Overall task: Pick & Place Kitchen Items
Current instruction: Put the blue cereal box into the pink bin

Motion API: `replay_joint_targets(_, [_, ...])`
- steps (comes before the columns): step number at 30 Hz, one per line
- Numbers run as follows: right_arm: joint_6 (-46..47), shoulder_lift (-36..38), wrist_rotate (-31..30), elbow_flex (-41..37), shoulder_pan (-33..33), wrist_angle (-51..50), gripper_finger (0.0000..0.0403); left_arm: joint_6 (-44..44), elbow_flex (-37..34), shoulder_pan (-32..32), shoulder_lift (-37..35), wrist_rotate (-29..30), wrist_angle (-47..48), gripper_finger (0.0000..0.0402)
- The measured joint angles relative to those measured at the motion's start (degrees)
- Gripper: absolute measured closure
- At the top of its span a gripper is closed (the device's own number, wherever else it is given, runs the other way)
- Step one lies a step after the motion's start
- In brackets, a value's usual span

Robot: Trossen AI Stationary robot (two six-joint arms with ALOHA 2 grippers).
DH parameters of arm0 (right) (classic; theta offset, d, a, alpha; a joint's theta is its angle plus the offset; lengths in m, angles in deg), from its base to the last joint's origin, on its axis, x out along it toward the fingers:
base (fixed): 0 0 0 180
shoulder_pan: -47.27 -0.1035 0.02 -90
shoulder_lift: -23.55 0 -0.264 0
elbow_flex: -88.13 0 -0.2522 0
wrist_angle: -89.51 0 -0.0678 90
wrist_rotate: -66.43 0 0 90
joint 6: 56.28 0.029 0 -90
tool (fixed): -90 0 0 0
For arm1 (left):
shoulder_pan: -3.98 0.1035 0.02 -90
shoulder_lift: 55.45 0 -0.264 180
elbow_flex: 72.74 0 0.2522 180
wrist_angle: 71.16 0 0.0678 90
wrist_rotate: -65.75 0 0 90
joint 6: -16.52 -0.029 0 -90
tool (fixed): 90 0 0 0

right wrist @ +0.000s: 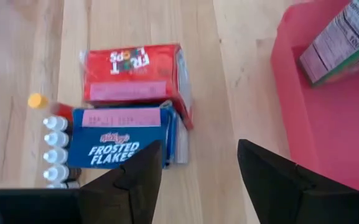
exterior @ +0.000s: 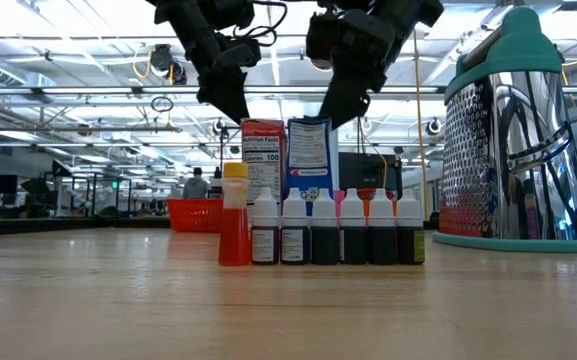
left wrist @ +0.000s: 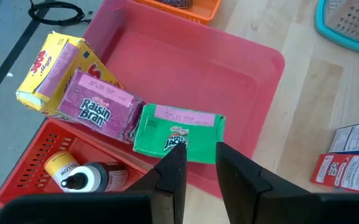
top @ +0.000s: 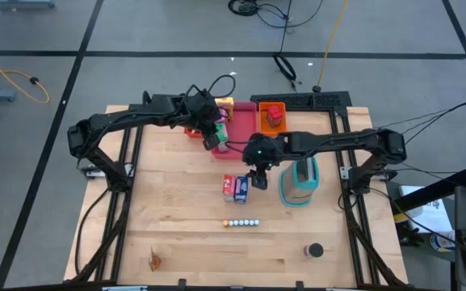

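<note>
In the left wrist view a green cereal box, a purple box and a yellow box lie together at the pink tray's edge, the purple and yellow ones resting on its rim. My left gripper hangs over the green box's edge, narrowly open and holding nothing. A red box and a blue box lie on the table beside a row of tiny bottles. My right gripper hovers half open above the blue box's end. The tiny bottles and a dark can sit nearer the front.
A red basket tray holds two small bottles. The orange tray with a red block sits at the far edge. The teal-and-silver grater stands just right of my right gripper. Bare wood lies on the near left.
</note>
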Motion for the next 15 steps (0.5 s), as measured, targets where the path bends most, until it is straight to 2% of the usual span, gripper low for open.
replay_joint_targets(5, [1.3, 0.3, 2.9, 0.0, 0.1, 0.0, 0.0199, 0.0, 0.0, 0.0, 0.0, 0.0, 0.0, 0.0314])
replay_joint_targets(12, [1.2, -2.0, 3.0, 0.0, 0.0, 2.9, 0.0203, -0.1, 0.0, 0.0, 0.0, 0.0, 0.0, 0.0314])
replay_joint_targets(15, [1.4, -3.4, 4.9, -0.1, 0.0, 2.1, 0.0206, -0.1, 0.0, 0.0, 0.0, 0.0, 0.0, 0.0314])
